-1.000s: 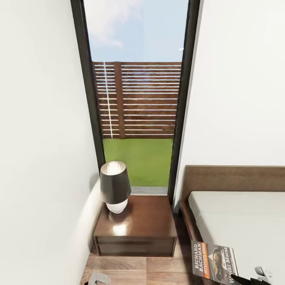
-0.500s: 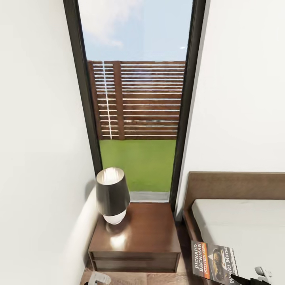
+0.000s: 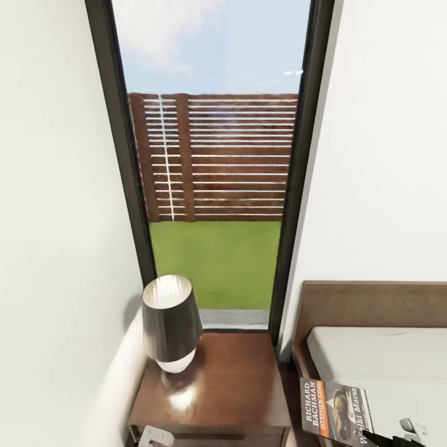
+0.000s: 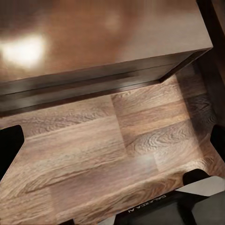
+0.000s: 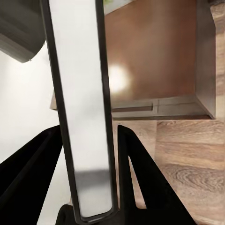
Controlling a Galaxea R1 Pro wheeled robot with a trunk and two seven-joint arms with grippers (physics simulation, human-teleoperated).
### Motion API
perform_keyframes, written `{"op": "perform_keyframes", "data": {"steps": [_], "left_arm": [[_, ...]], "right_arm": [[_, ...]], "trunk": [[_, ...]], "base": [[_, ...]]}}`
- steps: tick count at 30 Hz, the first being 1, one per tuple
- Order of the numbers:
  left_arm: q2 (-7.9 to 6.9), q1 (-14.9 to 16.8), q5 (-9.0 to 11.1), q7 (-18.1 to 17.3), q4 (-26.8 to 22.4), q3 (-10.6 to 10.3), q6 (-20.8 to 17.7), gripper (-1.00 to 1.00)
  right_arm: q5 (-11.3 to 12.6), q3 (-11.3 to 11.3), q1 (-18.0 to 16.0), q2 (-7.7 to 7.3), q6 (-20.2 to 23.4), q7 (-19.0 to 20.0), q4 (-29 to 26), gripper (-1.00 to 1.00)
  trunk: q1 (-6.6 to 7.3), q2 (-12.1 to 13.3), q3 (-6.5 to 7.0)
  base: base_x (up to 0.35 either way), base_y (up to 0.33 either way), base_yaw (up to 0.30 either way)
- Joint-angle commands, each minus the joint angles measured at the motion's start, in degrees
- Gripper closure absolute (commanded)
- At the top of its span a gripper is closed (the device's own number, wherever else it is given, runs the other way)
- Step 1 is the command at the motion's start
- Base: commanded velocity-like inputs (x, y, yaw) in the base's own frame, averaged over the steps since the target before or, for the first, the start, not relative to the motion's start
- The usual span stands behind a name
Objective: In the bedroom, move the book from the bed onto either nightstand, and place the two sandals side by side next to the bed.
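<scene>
The book [image 3: 335,410], black and orange with white lettering, hangs at the lower right of the head view, beside the bed [image 3: 385,360]. My right gripper [image 3: 390,439] is shut on its lower corner. In the right wrist view the book [image 5: 82,117] stands edge-on between the black fingers [image 5: 140,178], with the nightstand [image 5: 154,51] beyond. The dark reddish-brown nightstand [image 3: 230,385] stands below the window, left of the bed. My left gripper [image 4: 112,145] is open over the wood floor in front of the nightstand [image 4: 103,33]. The sandals are out of view.
A dark-shaded lamp [image 3: 169,326] with a white base occupies the nightstand's back left corner; the right part of the top is bare. A white wall [image 3: 56,248] closes in on the left. The tall dark-framed window [image 3: 214,161] and brown headboard [image 3: 372,304] stand behind.
The camera has moved forward towards the nightstand, which now sits lower and nearer in the head view. The book and right gripper keep the same place in the picture.
</scene>
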State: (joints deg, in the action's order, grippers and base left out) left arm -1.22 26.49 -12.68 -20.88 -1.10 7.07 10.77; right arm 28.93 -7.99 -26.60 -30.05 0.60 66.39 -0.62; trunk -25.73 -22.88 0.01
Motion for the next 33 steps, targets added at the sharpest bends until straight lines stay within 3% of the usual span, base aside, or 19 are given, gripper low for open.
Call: {"op": "perform_keyframes", "data": {"steps": [1, 19, 33], "left_arm": [[-0.01, 0.00, -0.59, -0.13, 0.04, 0.48, 0.22, -1.00], [-0.01, 0.02, -0.59, -0.13, 0.04, 0.48, 0.22, -1.00], [-0.01, 0.01, -0.59, -0.16, 0.04, 0.48, 0.22, -1.00]], "right_arm": [[0.52, -0.10, -0.03, -0.01, 0.04, 0.14, 0.00, 1.00], [0.52, -0.10, -0.03, -0.01, 0.05, 0.14, 0.00, 1.00], [0.52, -0.10, -0.03, -0.01, 0.07, 0.14, 0.00, 1.00]], "trunk": [[-0.05, -0.04, -0.02], [-0.05, -0.04, -0.02], [-0.05, -0.04, -0.02]], "base": [[0.323, 0.000, 0.000], [0.290, 0.000, 0.000], [0.031, 0.000, 0.000]]}}
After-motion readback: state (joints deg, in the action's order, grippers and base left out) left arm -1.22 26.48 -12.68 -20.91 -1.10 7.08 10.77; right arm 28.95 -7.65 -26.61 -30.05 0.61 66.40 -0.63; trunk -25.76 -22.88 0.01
